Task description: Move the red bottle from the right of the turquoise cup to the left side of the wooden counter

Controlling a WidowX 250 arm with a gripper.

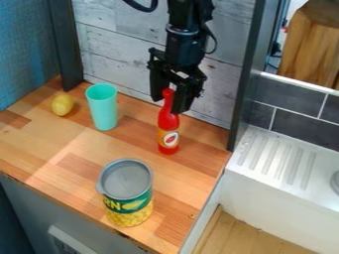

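The tool (169,104) is at the red bottle (168,121); I can't tell if it grips. A sideways bump could tip the bottle onto the surface (192,173).

You look down at a wood-block counter (69,139) set against a wall of pale grey, wood-grained planks (112,52). Dark posts frame the planks on both sides, and to the left you see a blue surface (23,54). On the right, dark grey tiles with light joints (301,119) rise behind a white ribbed drainboard (275,158); below it lies a light wooden surface (255,235).
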